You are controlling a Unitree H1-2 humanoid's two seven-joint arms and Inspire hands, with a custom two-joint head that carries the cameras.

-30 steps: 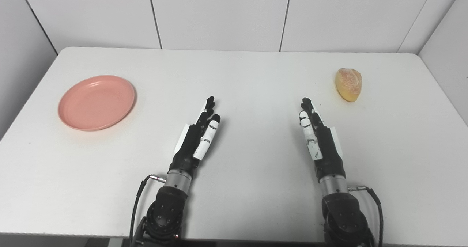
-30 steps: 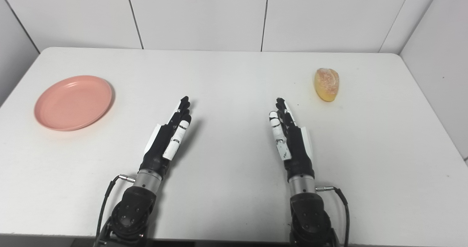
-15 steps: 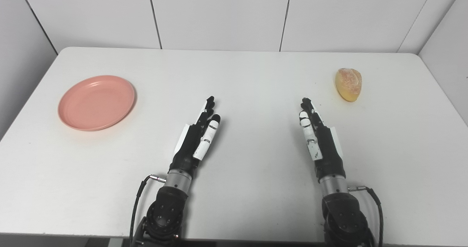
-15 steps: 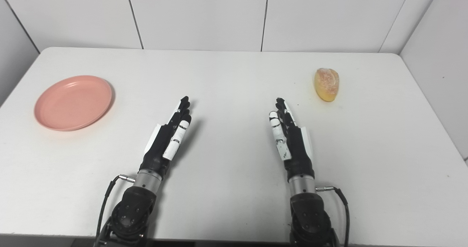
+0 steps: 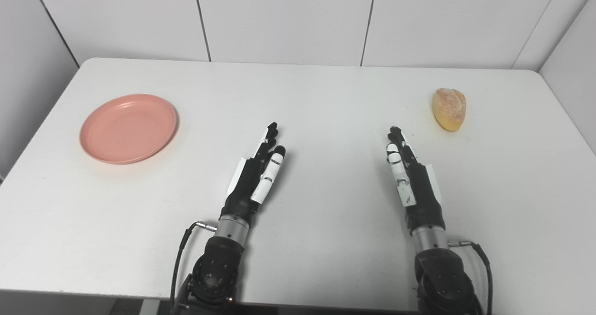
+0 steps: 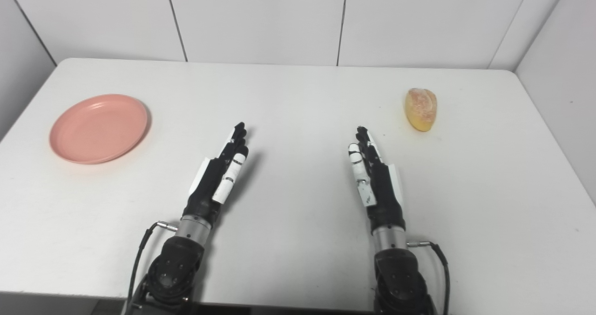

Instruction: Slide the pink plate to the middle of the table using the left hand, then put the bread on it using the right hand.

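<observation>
left hand [image 5: 253, 175] stretched flat above the table [image 5: 326, 96], edge-on to the cameras, fingers [image 5: 269, 135] straight and pointing toward the far edge, leaning a little to the right; holding nothing, fingers extended rather than curled. thumb [image 5: 266, 180] white-shelled, lying alongside the palm. forearm entering over the near edge, left of the table's middle, with a thin black cable [image 5: 179, 263] looping off the wrist.

right hand [image 5: 412, 177] mirrored on the other side, also edge-on, fingers straight and aimed at the far edge, tilting slightly left; empty as well, nothing between fingers and thumb. forearm rising over the near edge right of the middle, a cable [image 5: 484, 263] curling off its wrist too. hard to say from this angle whether either hand touches the surface or hangs just above it; dark shadows sitting close beside both.

both hands roughly level with each other, well apart, bare white surface between them.

pink plate [image 5: 128, 128] lying flat near the left edge, about midway between the near and far edges, well apart from the left hand and about level with its fingertips. empty, shallow, round, rim slightly raised.

bread [image 5: 449, 108] resting near the right edge, toward the far right corner, a small golden oval roll with a paler sugary top, beyond and to the right of the right hand's fingertips, not touching them.

white panelled wall [image 5: 284, 17] standing behind the far edge.
</observation>
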